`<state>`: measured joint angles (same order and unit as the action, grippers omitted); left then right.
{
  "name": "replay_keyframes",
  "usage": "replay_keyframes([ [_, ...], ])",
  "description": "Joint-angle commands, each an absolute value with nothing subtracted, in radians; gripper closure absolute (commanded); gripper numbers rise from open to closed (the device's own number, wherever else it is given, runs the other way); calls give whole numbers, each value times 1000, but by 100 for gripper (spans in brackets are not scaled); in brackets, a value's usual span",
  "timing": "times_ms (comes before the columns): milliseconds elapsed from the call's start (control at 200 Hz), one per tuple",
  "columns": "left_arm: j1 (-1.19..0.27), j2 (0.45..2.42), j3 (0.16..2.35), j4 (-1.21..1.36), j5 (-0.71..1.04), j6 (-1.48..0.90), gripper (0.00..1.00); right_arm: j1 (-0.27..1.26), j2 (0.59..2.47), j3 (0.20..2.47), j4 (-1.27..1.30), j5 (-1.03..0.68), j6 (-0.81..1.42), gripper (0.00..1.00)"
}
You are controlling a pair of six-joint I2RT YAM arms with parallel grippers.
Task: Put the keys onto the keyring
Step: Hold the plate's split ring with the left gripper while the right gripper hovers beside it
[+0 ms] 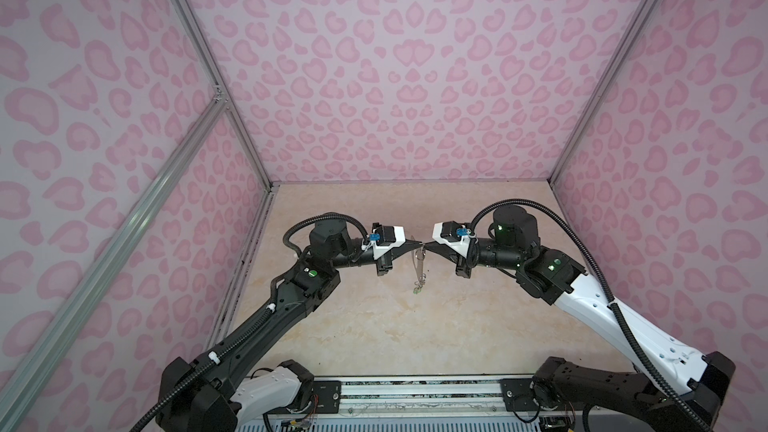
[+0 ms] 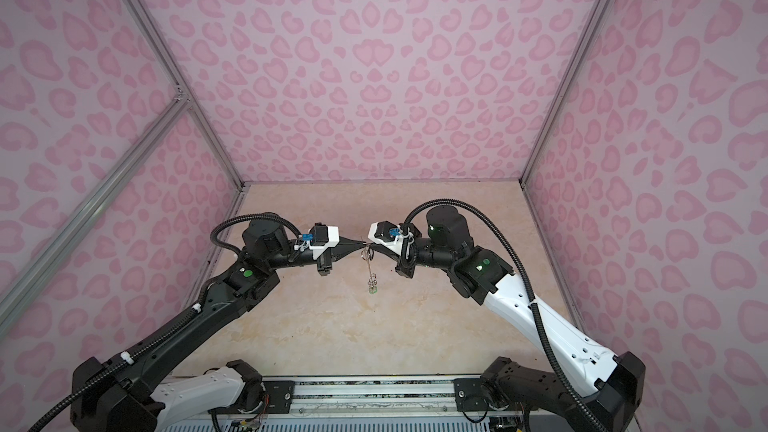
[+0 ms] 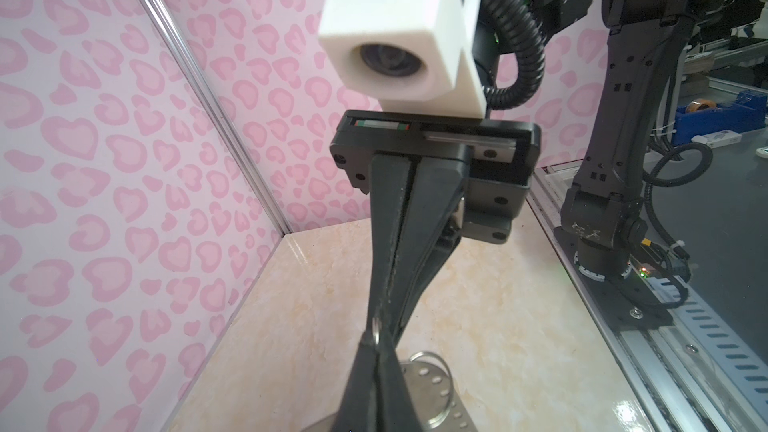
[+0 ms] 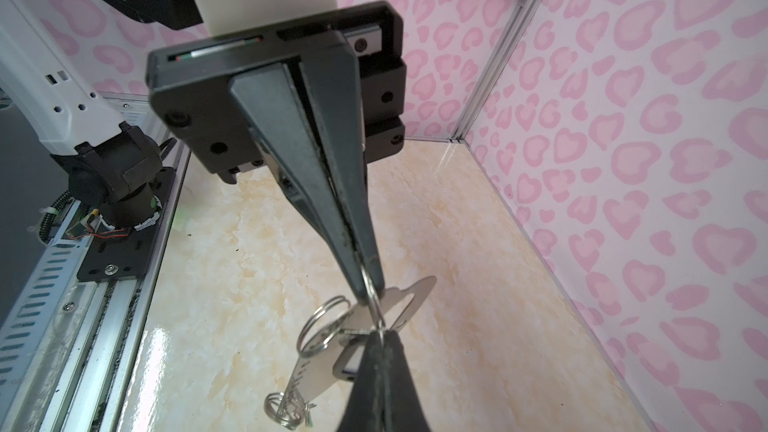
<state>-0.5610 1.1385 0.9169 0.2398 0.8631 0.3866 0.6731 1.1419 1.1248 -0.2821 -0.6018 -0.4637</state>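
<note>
Above the middle of the table my left gripper and right gripper meet tip to tip. Each is shut on the same small split ring, which is also visible in the left wrist view. From that ring the keyring, a flat grey plate with a slot and a row of holes, hangs in the air; it is edge-on in the top right view. More split rings cluster at its lower end. A small green tag dangles there. I cannot make out key blades.
The beige marble-look tabletop is boxed in by pink patterned walls at the left, back and right. A metal rail carrying both arm bases runs along the front edge.
</note>
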Motion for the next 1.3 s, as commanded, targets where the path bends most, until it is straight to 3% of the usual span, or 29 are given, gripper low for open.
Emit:
replay_keyframes([
  [0,-561,1131,928,285,861,384,97,675,1135,1113,-279,-575,-458,100],
  [720,-571,1158,910,345,816,367,97,732,1162,1143,-339,-528,-499,100],
  [915,-569,1144,899,344,838,368,97,701,1104,1103,-323,-488,-487,82],
  [1295,-569,1140,904,320,940,371,97,678,1087,1105,-271,-619,-453,78],
])
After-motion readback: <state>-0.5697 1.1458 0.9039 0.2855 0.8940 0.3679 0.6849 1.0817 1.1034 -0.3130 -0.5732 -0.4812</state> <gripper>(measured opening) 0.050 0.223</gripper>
